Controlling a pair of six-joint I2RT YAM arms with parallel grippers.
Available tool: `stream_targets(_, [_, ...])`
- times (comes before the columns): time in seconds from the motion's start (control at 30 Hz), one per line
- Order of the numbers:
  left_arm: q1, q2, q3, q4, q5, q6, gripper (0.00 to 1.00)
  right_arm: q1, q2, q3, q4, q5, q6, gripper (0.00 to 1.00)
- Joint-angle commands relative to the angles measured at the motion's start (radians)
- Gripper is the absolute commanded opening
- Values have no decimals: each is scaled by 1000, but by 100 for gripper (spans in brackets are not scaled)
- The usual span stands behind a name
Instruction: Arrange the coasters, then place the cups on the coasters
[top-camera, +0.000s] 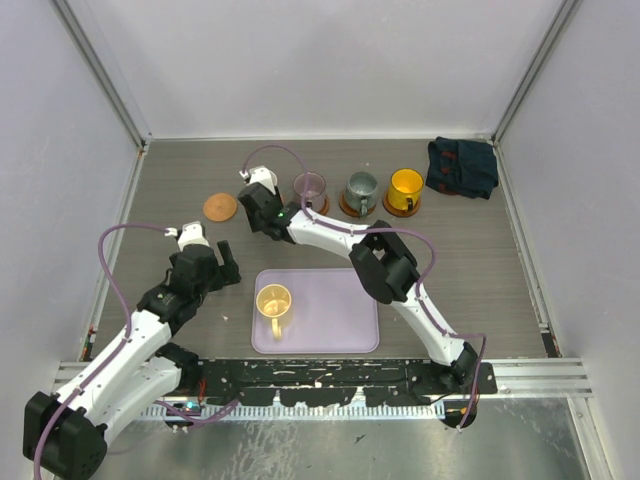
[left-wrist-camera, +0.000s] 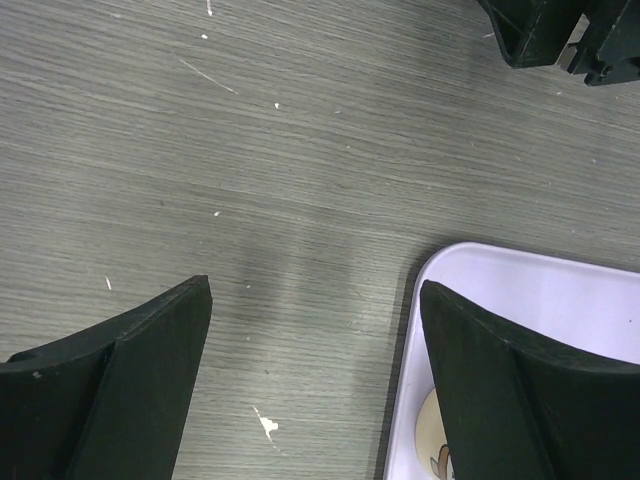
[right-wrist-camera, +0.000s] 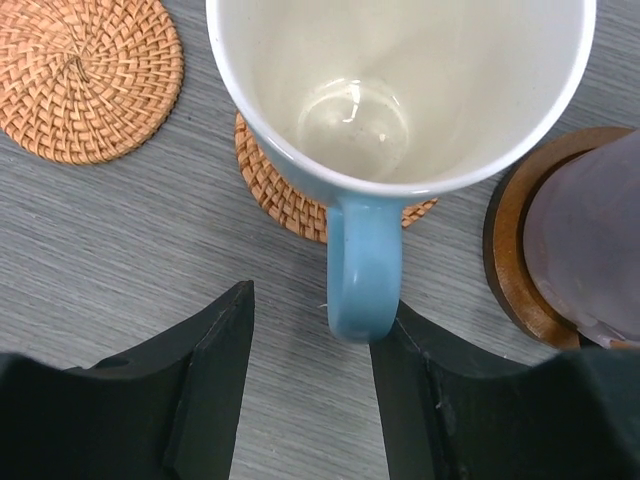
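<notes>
**Desk:** State of the right gripper?

**Operator:** From my station, the right gripper hangs over the far edge of the table, left of centre; its jaws stand part-way apart and pinch nothing; the blue handle of the white cup points into the mouth of the gap, close against one finger; whether the two touch I cannot tell.

**Desk:** And that cup?

**Operator:** Upright, empty, seated on a woven coaster; a bare coaster lies just beside it toward the left edge, carrying nothing.

**Desk:** Remainder of the row?

**Operator:** Along the far edge, going right: purple cup on a dark-rimmed coaster; grey-green cup on the third coaster; yellow-orange cup on the fourth coaster; all upright; a dark folded cloth lies in the far right corner.

**Desk:** Left side?

**Operator:** The left gripper hovers low over bare table, jaws spread wide, holding nothing; one finger is just left of the far left corner of the lavender tray; the tray sits at the middle of the near edge; the cream-yellow cup stands upright on the tray's left half, handle toward the near edge.
</notes>
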Motion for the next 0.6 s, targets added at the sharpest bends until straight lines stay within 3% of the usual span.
stream_targets(0.0, [6, -10, -1, 33, 5, -12, 86, 7, -62, 63, 47, 2, -24, 54])
stream_targets(0.57, [6, -14, -6, 35, 1, -16, 86, 9, -34, 106, 38, -25, -43, 53])
